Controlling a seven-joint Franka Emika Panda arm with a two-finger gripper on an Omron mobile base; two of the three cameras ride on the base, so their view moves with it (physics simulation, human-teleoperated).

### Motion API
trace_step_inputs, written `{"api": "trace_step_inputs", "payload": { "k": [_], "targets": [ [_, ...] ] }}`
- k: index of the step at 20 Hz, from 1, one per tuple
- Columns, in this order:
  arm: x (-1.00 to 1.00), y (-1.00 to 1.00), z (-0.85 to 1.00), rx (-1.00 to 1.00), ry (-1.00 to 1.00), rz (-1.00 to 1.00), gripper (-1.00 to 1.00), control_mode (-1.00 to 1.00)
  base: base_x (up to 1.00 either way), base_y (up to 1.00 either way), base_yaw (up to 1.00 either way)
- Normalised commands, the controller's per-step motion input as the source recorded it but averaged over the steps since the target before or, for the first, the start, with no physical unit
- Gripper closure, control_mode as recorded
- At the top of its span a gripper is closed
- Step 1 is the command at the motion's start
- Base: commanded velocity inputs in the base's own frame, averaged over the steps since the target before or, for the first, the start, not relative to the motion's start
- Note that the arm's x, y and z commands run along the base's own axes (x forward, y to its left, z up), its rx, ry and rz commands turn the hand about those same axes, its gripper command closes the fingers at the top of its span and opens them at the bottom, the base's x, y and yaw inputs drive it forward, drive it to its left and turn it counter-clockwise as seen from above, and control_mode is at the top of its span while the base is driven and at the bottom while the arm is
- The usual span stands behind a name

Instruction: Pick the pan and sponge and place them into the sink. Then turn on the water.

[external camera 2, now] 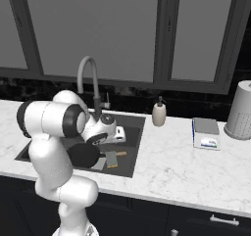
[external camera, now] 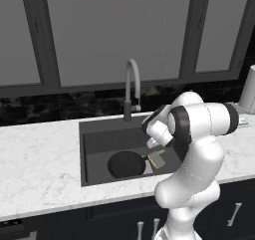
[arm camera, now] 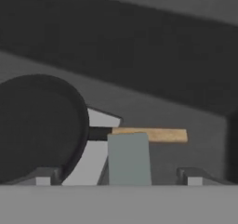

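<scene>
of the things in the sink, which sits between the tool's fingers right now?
The sponge: the grey-green block lying between the open tool's fingertips, over the pan's wooden handle. The black pan lies off to one side, and the light plate is under both.

No text, number, brand or sign can be read anywhere. The small box point(external camera 2: 206, 133) on the counter, well to the right of the gripper point(external camera 2: 119, 134), carries a blue and green label on its front face, but the marks on it are too small and blurred to make out.
</scene>
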Motion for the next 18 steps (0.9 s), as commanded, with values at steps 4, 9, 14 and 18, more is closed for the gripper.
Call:
{"api": "trace_step_inputs", "payload": {
  "k": [4,9,14,18],
  "targets": [
    [-0.44,0.0,0.99,0.13,-0.21,0.0,-1.0,-1.0,0.0,0.0,0.0],
    [-0.09,-0.15,0.52,0.18,0.05,0.0,-1.0,-1.0,0.0,0.0,0.0],
    [0.15,-0.03,0.17,0.24,0.11,0.0,-1.0,-1.0,0.0,0.0,0.0],
    [0.06,-0.01,0.58,0.29,0.1,0.0,-1.0,-1.0,0.0,0.0,0.0]
  ]
}}
